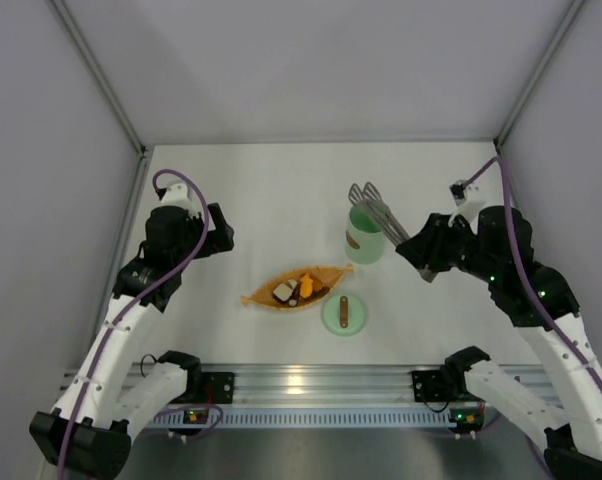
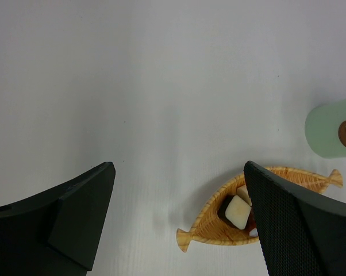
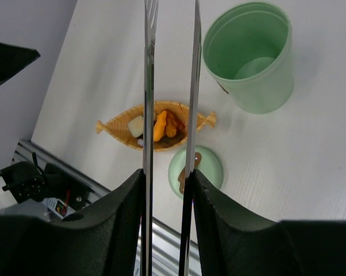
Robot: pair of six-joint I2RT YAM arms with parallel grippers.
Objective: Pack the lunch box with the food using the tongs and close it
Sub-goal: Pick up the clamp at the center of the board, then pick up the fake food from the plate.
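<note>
Tongs (image 3: 149, 86) are in the right pincer (image 3: 168, 184), which is closed narrow around their two thin arms. The arms have a small gap between them. The tips point up near the lunch box (image 3: 259, 86), which stands open and looks empty. Its lid (image 3: 210, 167) lies flat on the desk (image 2: 161, 86), just beside the orange dish (image 3: 121, 123). All the food (image 3: 161, 123) sits in that dish, so I think the step is going for the first piece. Next, the tips must come down around one piece and squeeze it gently. The left pincer (image 2: 177, 167) is wide open above the desk, holding nothing.
</note>
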